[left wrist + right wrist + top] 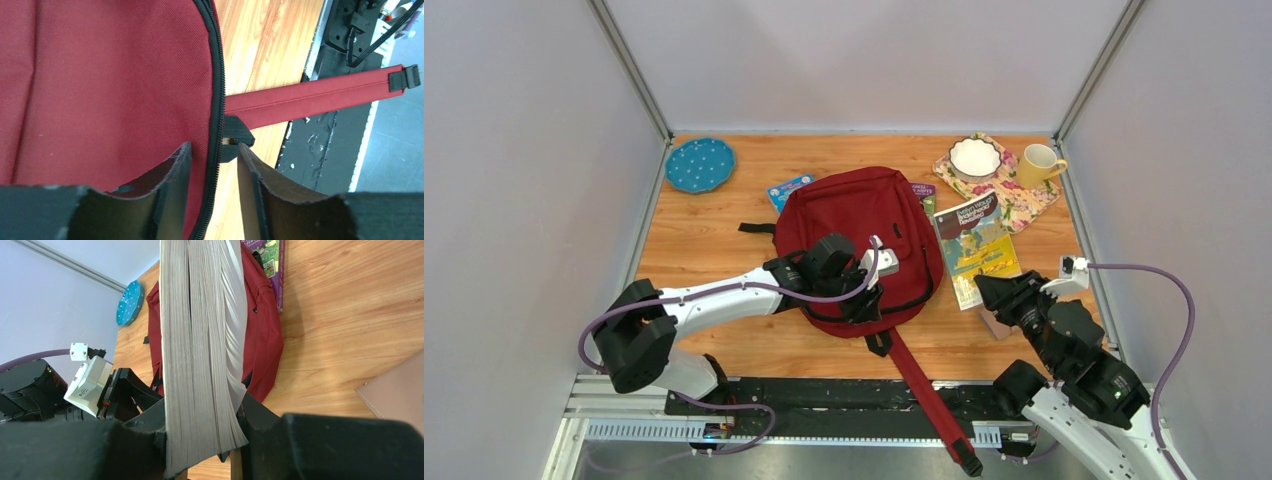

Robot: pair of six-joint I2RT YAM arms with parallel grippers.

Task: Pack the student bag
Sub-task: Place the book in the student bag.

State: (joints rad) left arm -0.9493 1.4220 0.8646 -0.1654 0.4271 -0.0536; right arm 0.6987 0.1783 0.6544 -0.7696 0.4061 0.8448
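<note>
Straddling the student bag's (854,215) zipper (218,90), left claw (214,149) gapes; right claw (202,412) clamps book (200,330)

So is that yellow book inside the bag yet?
Out. The right gripper clamps the book by its pages, beside the student bag, not inside.

your left arm (714,295) stretches low from its base toward the middle, wrist turned down. your left gripper (212,147) stands with jaws apart, one finger on each side of the student bag (854,210) at its zipper edge, gripping nothing. your right arm (1079,360) angles forward and inward, and your right gripper (202,410) is clamped tight on the page edge of a book (200,330).
</note>
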